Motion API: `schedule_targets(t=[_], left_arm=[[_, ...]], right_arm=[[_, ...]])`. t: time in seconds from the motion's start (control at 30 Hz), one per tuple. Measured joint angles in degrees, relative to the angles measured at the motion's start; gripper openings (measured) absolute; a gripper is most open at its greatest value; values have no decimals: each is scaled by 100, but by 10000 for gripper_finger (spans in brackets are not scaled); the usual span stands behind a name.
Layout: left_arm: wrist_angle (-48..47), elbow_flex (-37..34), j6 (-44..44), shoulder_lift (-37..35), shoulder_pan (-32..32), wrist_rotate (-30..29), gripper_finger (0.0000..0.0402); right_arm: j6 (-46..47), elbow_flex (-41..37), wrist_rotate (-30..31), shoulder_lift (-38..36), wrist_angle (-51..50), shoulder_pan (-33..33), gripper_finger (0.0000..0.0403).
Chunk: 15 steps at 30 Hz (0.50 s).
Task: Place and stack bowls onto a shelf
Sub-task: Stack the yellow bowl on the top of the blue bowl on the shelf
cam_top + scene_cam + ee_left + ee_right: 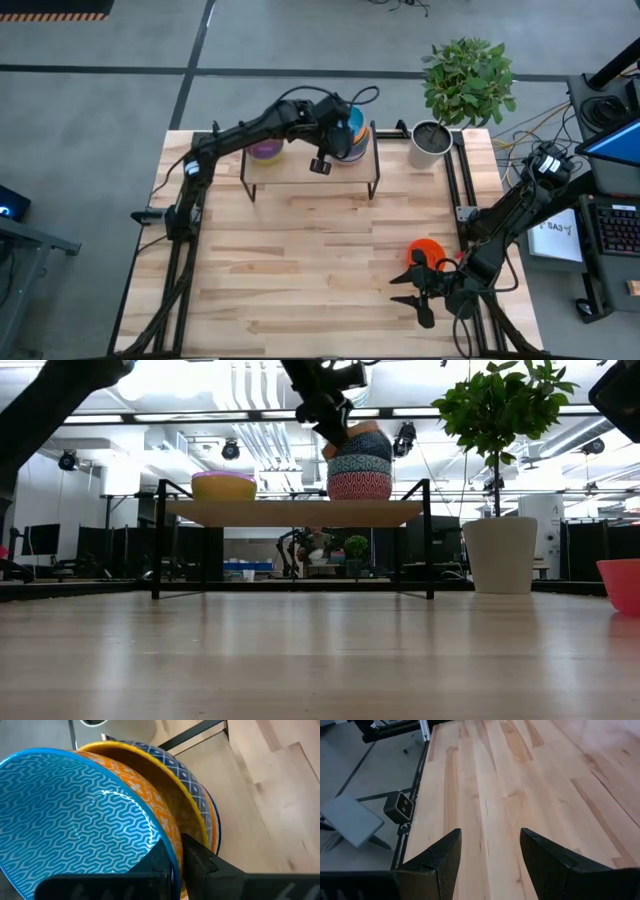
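My left claw (pixel 176 857) pinches shut on the blue-patterned bowl's (pixel 75 815) rim atop the shelf (pixel 300 168) stack; my right claw (pixel 490 852) hangs open above the desk (pixel 520 780).

Grey floor (pixel 90 90) w/ dark seam lines; light wood counter (pixel 320 250); potted plant (pixel 466 80) at far edge; white ceiling pipes (pixel 250 420), bright overhead lights; keyboard (pixel 618 228) at right

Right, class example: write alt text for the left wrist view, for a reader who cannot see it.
The left hand is shut on the rim of a round bowl with a blue zigzag-patterned inside, the top of a tilted stack. Under it nests a yellow-rimmed, blue-and-white patterned bowl, with the light wooden tabletop beyond.
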Motion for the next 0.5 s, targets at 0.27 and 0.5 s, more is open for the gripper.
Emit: schedule_targets(t=[0.27, 0.5], left_arm=[[19, -18, -198, -3, 83, -4, 43], [19, -25, -234, -3, 51, -2, 99]], right_arm=[[-74, 0, 6, 0, -4, 0, 191], [-56, 0, 10, -2, -4, 0, 191]])
